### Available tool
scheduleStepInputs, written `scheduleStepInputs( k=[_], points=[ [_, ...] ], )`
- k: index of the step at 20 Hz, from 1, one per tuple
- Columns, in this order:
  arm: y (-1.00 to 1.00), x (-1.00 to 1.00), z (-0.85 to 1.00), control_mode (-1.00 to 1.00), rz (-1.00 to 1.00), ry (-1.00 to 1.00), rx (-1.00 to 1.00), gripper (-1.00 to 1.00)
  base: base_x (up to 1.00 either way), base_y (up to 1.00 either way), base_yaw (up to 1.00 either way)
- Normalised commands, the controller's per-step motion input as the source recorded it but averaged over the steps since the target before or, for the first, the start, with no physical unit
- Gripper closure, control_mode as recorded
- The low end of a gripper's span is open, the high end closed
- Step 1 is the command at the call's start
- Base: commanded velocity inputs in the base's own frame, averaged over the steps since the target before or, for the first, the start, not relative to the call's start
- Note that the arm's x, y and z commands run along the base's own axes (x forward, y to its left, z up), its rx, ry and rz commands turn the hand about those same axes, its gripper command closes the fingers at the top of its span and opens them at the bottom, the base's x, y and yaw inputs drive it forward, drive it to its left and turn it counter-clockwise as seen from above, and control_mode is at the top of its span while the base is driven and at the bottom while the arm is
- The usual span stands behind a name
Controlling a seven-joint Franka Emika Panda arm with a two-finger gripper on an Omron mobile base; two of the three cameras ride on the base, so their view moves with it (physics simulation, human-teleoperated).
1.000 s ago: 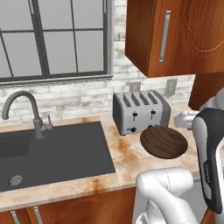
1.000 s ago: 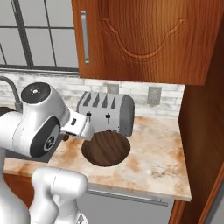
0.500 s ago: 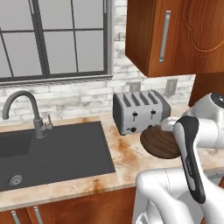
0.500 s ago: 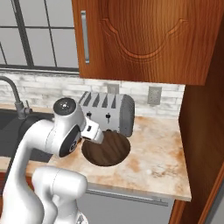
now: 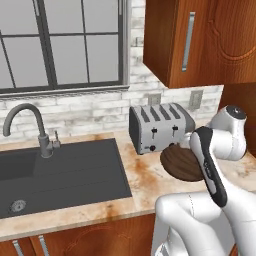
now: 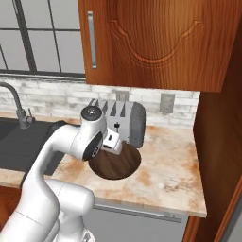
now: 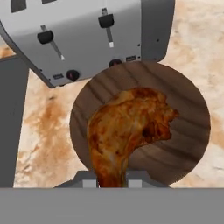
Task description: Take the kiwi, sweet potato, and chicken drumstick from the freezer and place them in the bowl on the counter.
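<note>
In the hand view my gripper [image 7: 112, 180] is shut on the narrow end of the chicken drumstick [image 7: 129, 129], a browned, glossy piece that hangs right over the dark-brown wooden bowl [image 7: 188, 131]. The bowl [image 6: 118, 164] sits on the beige marbled counter [image 6: 172, 163] just in front of the toaster, and my hand hovers above the bowl. The bowl [image 5: 177, 162] is partly covered by my arm in the left base view, and it holds nothing else that I can see. The kiwi, the sweet potato and the freezer are out of view.
A silver toaster [image 6: 126, 120] stands against the back wall right behind the bowl. The dark grey sink [image 5: 60, 172] and its faucet [image 5: 27, 125] lie to the left. A brown wall cabinet [image 6: 156, 42] hangs overhead and a wooden side panel [image 6: 220, 142] closes the counter's right end.
The arm has swung across toward the bowl, carrying the drumstick until it hangs over it. The gripper has stayed shut.
</note>
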Motion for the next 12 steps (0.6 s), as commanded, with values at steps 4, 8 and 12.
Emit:
scheduleStepInputs(
  k=[4, 8, 12],
  points=[
    [-0.02, 0.45, -0.61, -1.0, 0.0, 0.12, 0.0, 1.0, 0.0, 0.0, 0.0],
    [-0.01, 0.55, -0.63, -1.0, 0.0, 0.06, 0.0, 1.0, 0.0, 0.0, 0.0],
    [-0.01, 0.39, -0.62, -1.0, 0.0, 0.05, 0.0, 1.0, 0.0, 0.0, 0.0]
  ],
)
